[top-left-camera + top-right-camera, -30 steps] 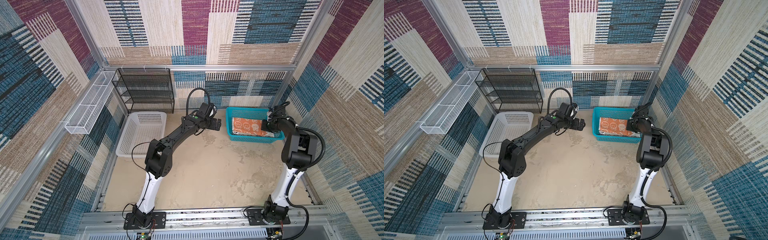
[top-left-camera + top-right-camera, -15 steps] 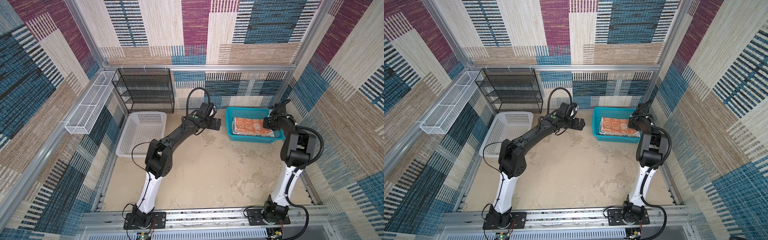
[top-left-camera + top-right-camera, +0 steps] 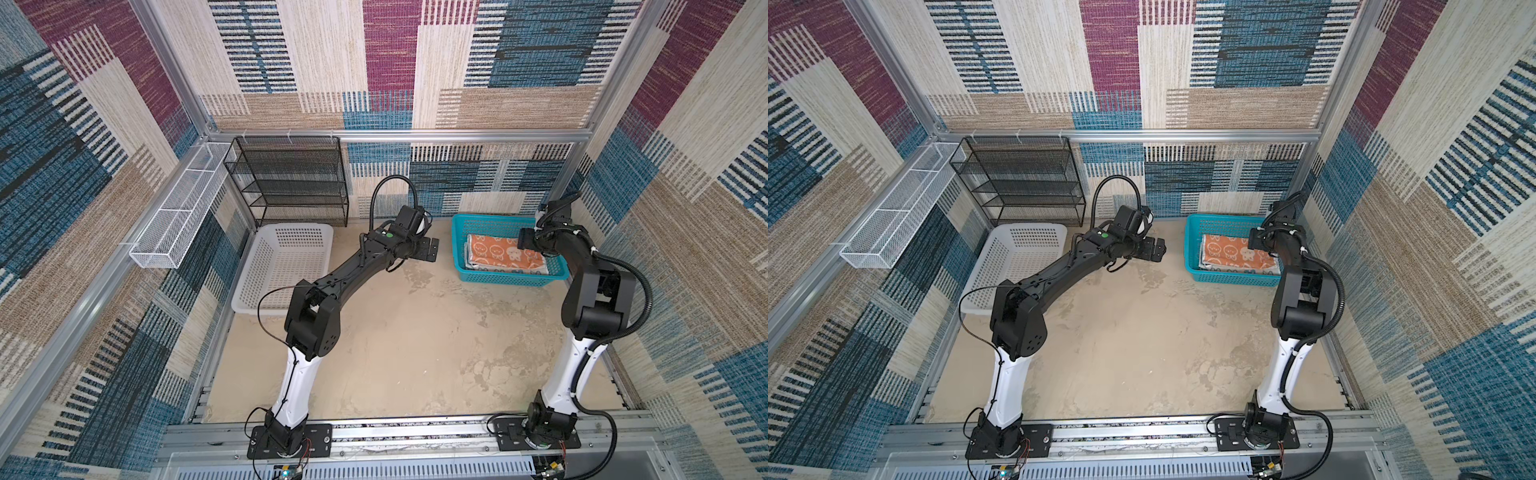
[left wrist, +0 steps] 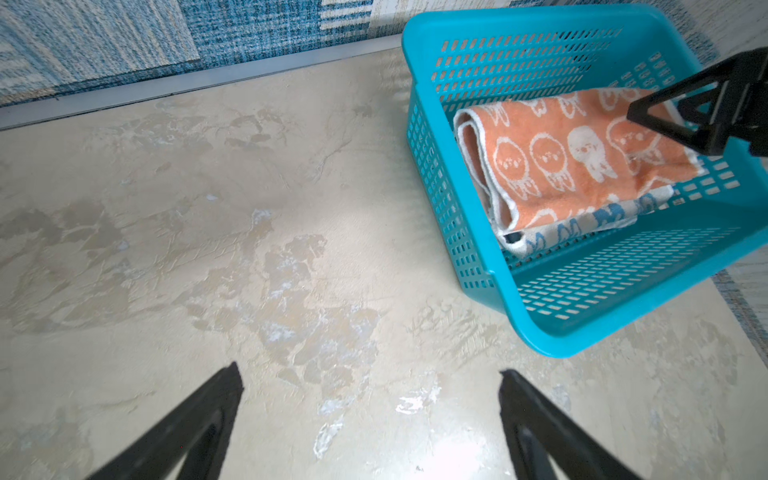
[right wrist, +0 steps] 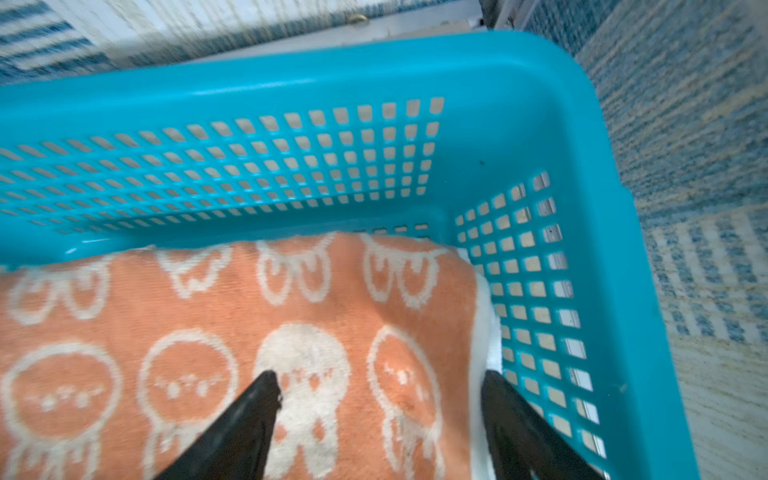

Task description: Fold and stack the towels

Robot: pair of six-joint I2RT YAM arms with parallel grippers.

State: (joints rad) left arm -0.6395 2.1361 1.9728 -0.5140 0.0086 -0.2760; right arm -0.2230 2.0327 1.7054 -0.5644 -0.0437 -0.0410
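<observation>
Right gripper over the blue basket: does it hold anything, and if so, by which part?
Nothing is held. The right gripper has its jaws open over the orange towel, which lies in the basket.

At the rear right of the table (image 3: 415, 353), a stack of folded towels (image 3: 498, 257) lies inside a basket (image 3: 459, 249), with the right gripper (image 5: 378, 378) over the stack's right end. The left gripper (image 4: 370, 372) hovers above bare table just left of that basket (a second basket (image 3: 245, 299) sits far left, before a shelf rack (image 3: 291, 183) at the back wall).
</observation>
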